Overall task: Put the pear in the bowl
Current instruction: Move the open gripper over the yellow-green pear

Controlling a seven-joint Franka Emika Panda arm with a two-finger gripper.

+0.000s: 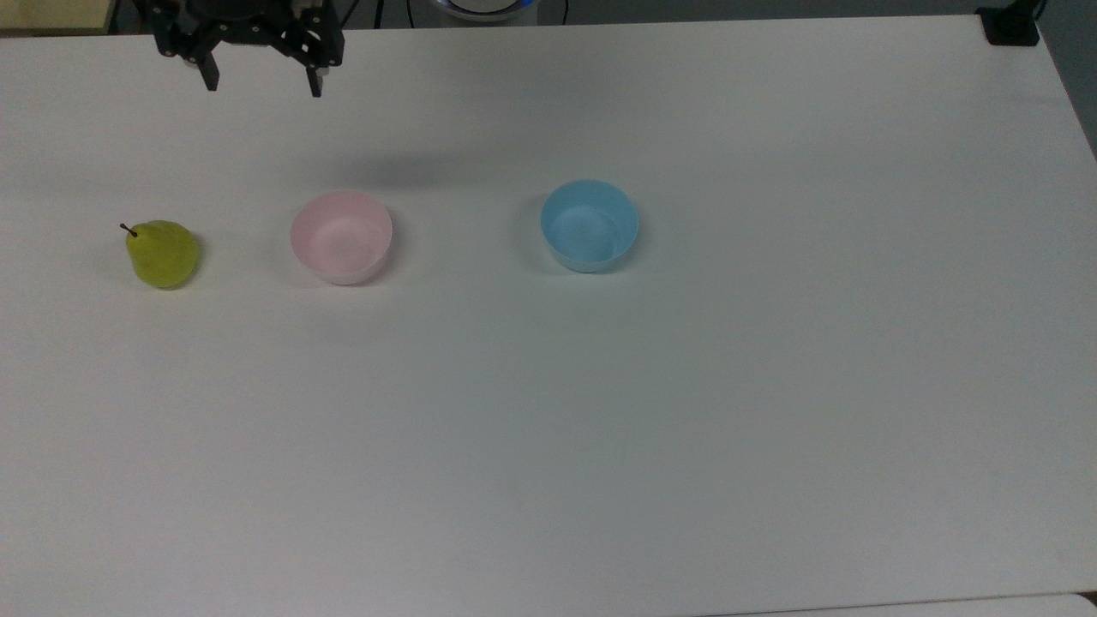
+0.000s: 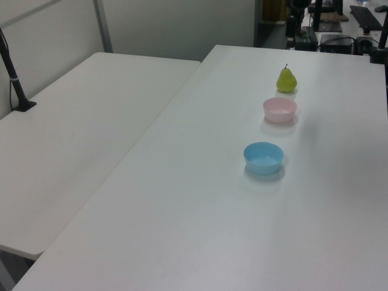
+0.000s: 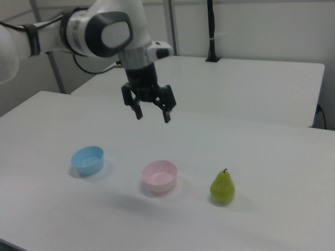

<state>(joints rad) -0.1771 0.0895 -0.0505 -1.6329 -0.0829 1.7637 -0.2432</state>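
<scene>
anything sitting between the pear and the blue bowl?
Yes: the pink bowl stands between the pear and the blue bowl, all in one row across the top view, none touching.

pear (image 1: 162,254), bowl (image 1: 341,236), second bowl (image 1: 590,225), 1 row

A robotics lab, by the look of it — a white robot arm (image 3: 78,31) hangs over a plain white desk (image 1: 600,428), a second bare white table (image 2: 79,139) stands alongside, black camera poles (image 3: 211,31) are clamped at the table edges, and cables and equipment (image 2: 339,24) crowd the left view's upper right.
</scene>
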